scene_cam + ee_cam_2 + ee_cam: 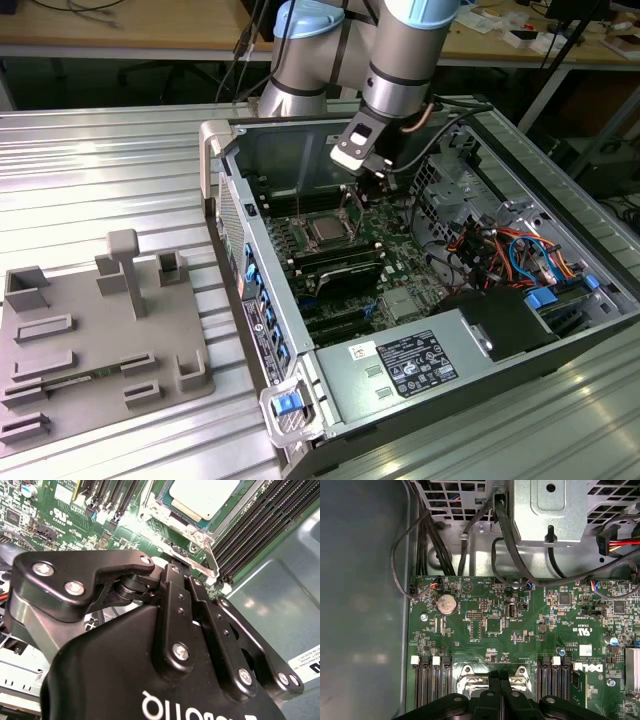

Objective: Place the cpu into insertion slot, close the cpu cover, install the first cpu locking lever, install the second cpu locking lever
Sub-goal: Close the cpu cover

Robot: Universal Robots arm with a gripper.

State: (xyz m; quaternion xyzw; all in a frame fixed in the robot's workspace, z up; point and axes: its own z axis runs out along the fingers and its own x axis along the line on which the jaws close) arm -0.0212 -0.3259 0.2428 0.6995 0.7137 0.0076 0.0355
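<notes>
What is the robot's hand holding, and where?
Cannot tell: the shut gripper sits at a thin lever beside the cpu, its tips hidden.

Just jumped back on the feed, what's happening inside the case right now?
The arm's gripper is down inside the open computer case, jaws together, just beside the cpu. The cpu sits in place with the cpu cover raised open beside it. The gripper's tips are next to a thin silver locking lever; that lever is raised, not latched.

Scene lit evenly from above. Glare seen on ribbed tabletop [560, 400] toward front edge. Bright hotspot thrown on circuit board [131, 519] in second wrist view.
</notes>
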